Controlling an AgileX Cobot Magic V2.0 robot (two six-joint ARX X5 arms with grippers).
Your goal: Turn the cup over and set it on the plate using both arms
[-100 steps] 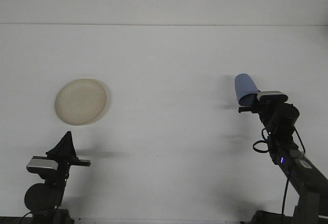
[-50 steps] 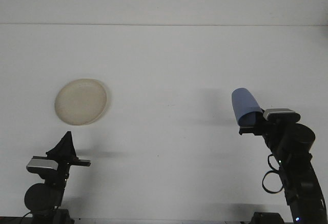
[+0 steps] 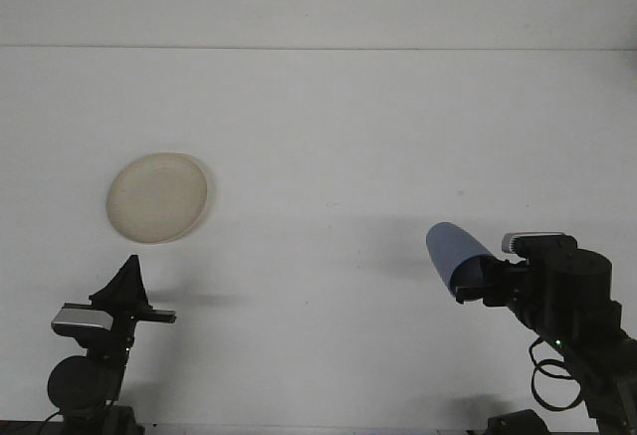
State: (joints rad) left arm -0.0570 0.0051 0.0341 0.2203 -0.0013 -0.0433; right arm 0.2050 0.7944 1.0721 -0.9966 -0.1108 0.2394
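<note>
White table (image 3: 328,136), cream plate (image 3: 158,197) lying at its left, blue cup (image 3: 454,255) tilted in the air at lower right, pinched by the right gripper (image 3: 472,282), left gripper (image 3: 126,282) low beneath the plate, seemingly pressed together, holding nothing

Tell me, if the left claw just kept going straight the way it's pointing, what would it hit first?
Probably the plate. The left gripper points up the image, away from the robot, and the plate lies just beyond it, though one view leaves height unclear.
</note>
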